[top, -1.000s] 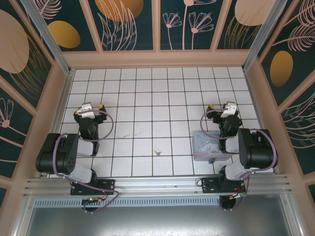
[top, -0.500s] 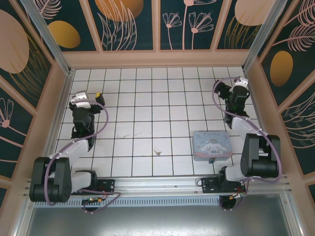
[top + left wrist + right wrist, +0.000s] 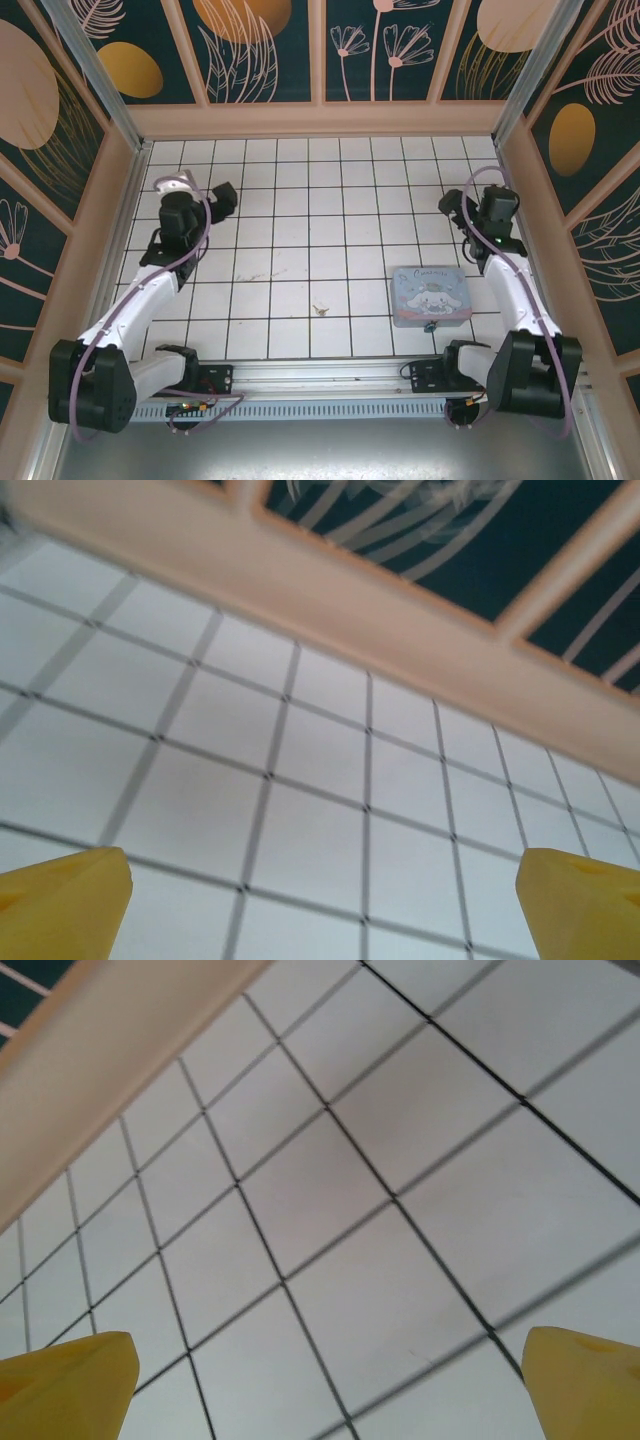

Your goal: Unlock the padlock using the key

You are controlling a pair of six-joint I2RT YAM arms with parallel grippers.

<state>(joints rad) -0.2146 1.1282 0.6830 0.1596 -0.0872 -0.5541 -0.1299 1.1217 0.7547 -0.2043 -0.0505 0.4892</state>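
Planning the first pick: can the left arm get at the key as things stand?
Probably yes: the key lies alone on the table, clear of the tin, and the left gripper is open and empty.

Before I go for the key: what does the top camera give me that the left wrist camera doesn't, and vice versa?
Top camera: the key on the near middle tiles, the cartoon tin to its right, the padlock at the tin's near edge, the left arm and right arm. Left wrist camera: the left gripper close up, yellow fingers wide apart, nothing between them. Both: the white tiled floor and patterned walls.
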